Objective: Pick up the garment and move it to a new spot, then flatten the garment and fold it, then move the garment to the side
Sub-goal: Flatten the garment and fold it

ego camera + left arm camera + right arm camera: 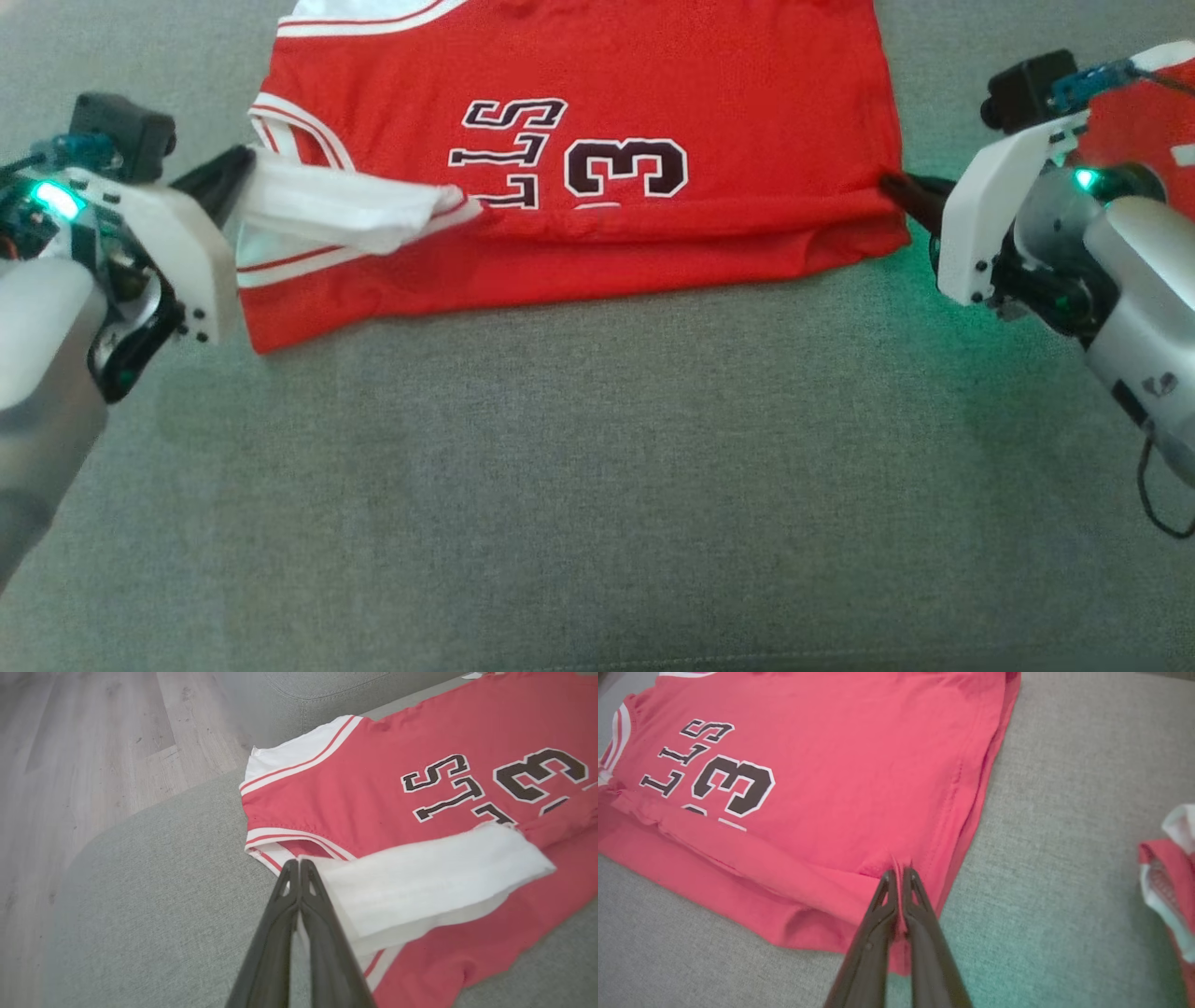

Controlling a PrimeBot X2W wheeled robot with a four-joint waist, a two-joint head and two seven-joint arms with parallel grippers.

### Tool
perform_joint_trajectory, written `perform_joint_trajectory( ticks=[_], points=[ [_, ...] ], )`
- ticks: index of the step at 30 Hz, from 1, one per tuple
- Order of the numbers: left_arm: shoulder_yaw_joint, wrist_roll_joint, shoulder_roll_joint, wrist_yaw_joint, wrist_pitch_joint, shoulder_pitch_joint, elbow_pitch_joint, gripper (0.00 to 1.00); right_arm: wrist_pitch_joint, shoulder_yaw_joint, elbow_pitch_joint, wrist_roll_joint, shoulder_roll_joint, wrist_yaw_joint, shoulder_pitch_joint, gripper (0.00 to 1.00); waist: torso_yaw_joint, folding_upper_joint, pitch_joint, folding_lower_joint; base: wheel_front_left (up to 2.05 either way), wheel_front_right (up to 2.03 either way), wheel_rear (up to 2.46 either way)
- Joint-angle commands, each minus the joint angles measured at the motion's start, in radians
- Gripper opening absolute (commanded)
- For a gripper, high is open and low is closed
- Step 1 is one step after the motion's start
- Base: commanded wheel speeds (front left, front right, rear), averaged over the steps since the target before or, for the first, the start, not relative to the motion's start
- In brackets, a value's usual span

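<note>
The garment [607, 75] is a red jersey with white trim, dark letters and a number, lying on a grey sofa cushion [597, 467]. Its near edge is folded up over the print. My left gripper [245, 163] is shut on a white flap [345, 210] of the garment at its left end and holds it slightly raised; in the left wrist view the fingers [299, 862] pinch the flap [430, 877] beside the armhole. My right gripper [892, 182] is shut on the folded red edge at the right end, seen as a pinched ridge of the garment [854, 765] at the fingertips [900, 871].
Another red and white cloth [1144, 121] lies right of my right arm, also at the right edge of the right wrist view [1167, 882]. The cushion's left edge drops to a wooden floor [93, 742]. Bare grey cushion stretches in front of the garment.
</note>
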Motion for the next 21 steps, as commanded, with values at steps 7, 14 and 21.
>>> perform_joint_trajectory(
  ticks=[7, 14, 21],
  points=[
    [0.034, -0.005, -0.006, 0.009, -0.123, -0.125, 0.117, 1.00, -0.097, -0.026, 0.031, 0.015, 0.016, 0.007, -0.049, 1.00, 0.000, 0.0000, 0.016, -0.0002, 0.00, 0.00, 0.00],
    [0.090, -0.016, -0.078, 0.053, -0.314, -0.151, 0.215, 1.00, -0.293, -0.087, 0.056, 0.033, 0.029, 0.007, -0.058, 1.00, 0.012, 0.0000, -0.010, -0.0002, 0.00, 0.00, 0.00],
    [0.269, -0.040, -0.128, 0.126, -0.457, -0.100, 0.102, 1.00, -0.605, -0.175, 0.053, -0.009, 0.079, 0.007, -0.014, 1.00, 0.026, 0.0000, -0.069, -0.0002, 0.00, 0.00, 0.00]
  ],
)
